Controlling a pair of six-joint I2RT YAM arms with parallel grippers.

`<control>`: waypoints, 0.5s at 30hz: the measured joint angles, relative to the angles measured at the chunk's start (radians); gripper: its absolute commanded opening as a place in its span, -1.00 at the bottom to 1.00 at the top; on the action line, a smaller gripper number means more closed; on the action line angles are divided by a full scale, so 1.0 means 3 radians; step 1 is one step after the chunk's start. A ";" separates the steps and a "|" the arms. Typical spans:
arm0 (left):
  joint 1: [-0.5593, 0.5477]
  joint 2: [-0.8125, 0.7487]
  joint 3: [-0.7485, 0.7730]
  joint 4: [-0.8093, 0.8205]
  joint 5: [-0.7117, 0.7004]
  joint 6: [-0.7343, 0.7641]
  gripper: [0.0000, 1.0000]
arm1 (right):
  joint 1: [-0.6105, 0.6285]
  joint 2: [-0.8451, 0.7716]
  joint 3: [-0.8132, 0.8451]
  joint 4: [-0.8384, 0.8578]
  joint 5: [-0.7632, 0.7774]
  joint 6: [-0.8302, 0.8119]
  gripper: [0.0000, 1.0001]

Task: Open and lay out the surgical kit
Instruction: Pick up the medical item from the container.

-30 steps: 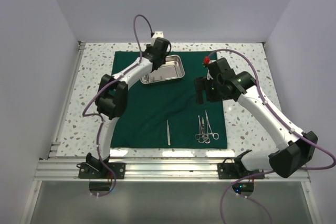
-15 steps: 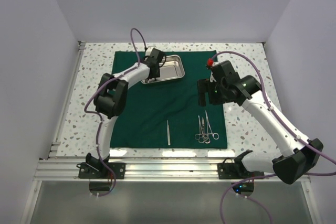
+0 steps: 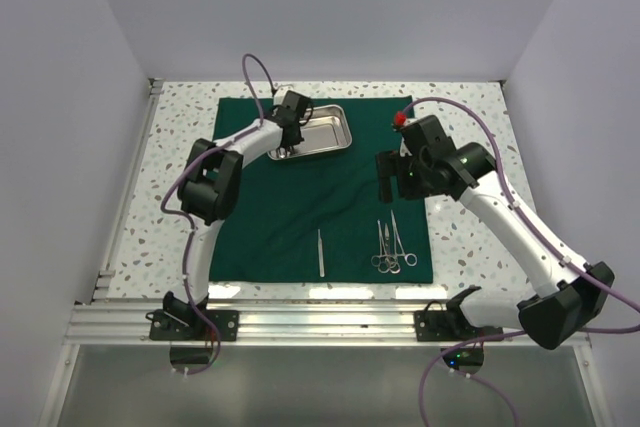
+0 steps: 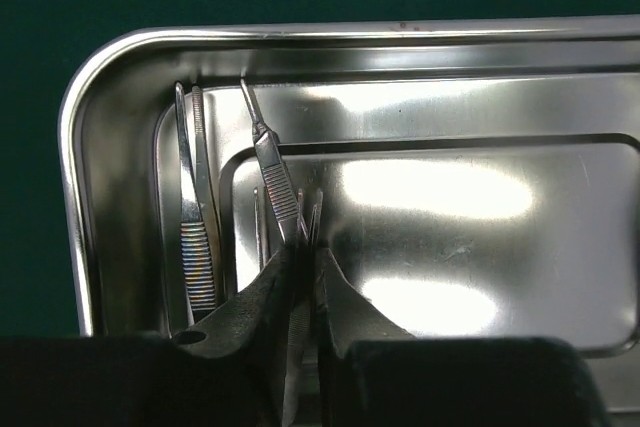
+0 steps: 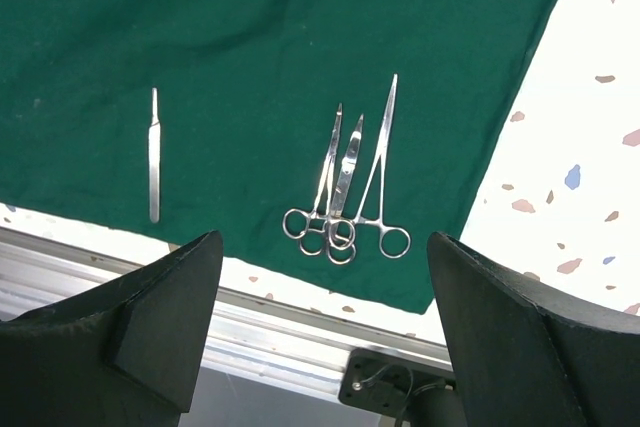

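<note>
**Left claw pinched on ribbed scalpel handle in the tray**

The left claw (image 4: 305,257) is seen clenched on a slim, polished steel scalpel handle with a ribbed grip (image 4: 272,162). Its dark fingers (image 4: 255,302) are pressed in from both sides just behind the ribbing. The scalpel handle is found inside the shiny rectangular steel tray (image 4: 75,147), at its left end, on the far part of the dark green square cloth (image 3: 300,207). A pair of steel tweezers (image 4: 195,227) is laid along the tray wall just beside it. The right claw (image 5: 325,237) is held released, with nothing between its jaws, above the near right part of the cloth.

The scalpel handle is judged light, stiff and slick, in one solid piece. The ribbed section is the best place for a hold, since smooth steel could swivel or slip in a pinch.

Its long axis runs straight out from the fingers, angled slightly aside, with the fine tip aimed at the tray's long wall. From above it is hidden by the arm, so its heading across the table cannot be told. The scissor-handled steel clamps (image 5: 345,182) and a slim flat steel tool (image 5: 154,157) are laid out by the cloth's near edge. They are aligned near to far, with the clamps' rings nearest.
</note>
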 measured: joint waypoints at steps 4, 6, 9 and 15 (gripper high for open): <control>0.0057 0.0092 0.0154 -0.0009 0.0047 0.0001 -0.88 | 0.0000 0.0019 0.0000 0.0000 0.0011 0.0000 0.72; 0.0089 0.0145 0.0247 -0.0009 0.0080 0.0020 -0.98 | 0.0000 0.0024 0.0000 0.0001 0.0010 0.0000 0.72; 0.0131 0.0214 0.0380 -0.0011 0.0149 0.0086 -1.00 | 0.0000 0.0028 0.0000 0.0006 0.0009 0.0003 0.71; 0.0174 0.0267 0.0601 -0.0022 0.0319 0.0278 -1.00 | 0.0000 0.0047 -0.0005 0.0029 -0.0003 0.0010 0.70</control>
